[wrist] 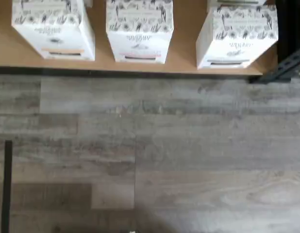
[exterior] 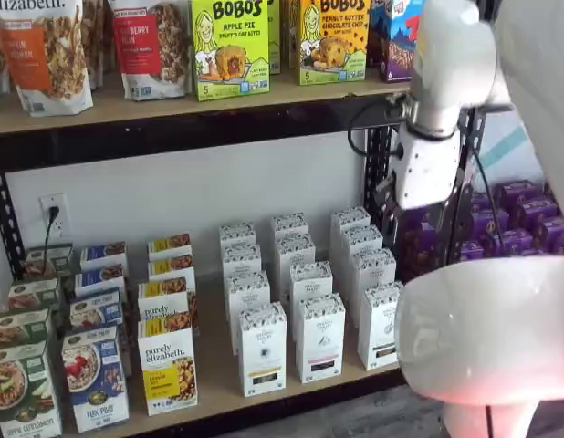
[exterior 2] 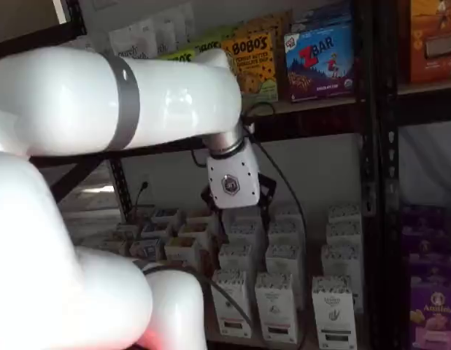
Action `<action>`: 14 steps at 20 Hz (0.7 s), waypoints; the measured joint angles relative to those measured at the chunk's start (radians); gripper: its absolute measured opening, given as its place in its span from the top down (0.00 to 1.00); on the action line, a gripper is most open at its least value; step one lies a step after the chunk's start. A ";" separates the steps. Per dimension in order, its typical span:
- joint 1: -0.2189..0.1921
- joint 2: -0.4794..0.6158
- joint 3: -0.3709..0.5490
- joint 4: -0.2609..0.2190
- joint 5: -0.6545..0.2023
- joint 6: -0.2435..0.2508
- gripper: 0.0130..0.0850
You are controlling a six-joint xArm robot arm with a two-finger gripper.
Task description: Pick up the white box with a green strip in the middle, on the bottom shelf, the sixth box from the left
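Three white cartons fronted the bottom shelf (exterior: pixel 218 388); the white box (exterior: pixel 380 326) with the greenish strip stood rightmost, upright, at the front edge. Farther back and above it hung the gripper (exterior: pixel 426 224), fingers spread wide open.

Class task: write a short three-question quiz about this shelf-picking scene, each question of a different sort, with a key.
1. True or false: the gripper is shut on the white box.
2. Multiple choice: in a shelf view, the neighbouring carton in the front row has a strip that is A) pink, B) blue, C) red.
3. Fill in: in the wrist view, in front of the bottom shelf lies the grey plank ____.

Key: 1 false, the box stands on the shelf, apart from the gripper; 2 A; 3 floor.
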 joint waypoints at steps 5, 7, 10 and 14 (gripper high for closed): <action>-0.024 0.149 0.037 -0.014 -0.141 -0.016 0.00; -0.035 0.194 0.049 -0.011 -0.200 -0.027 0.00; -0.050 0.271 0.070 -0.013 -0.321 -0.039 0.00; -0.072 0.437 0.052 -0.026 -0.450 -0.050 0.00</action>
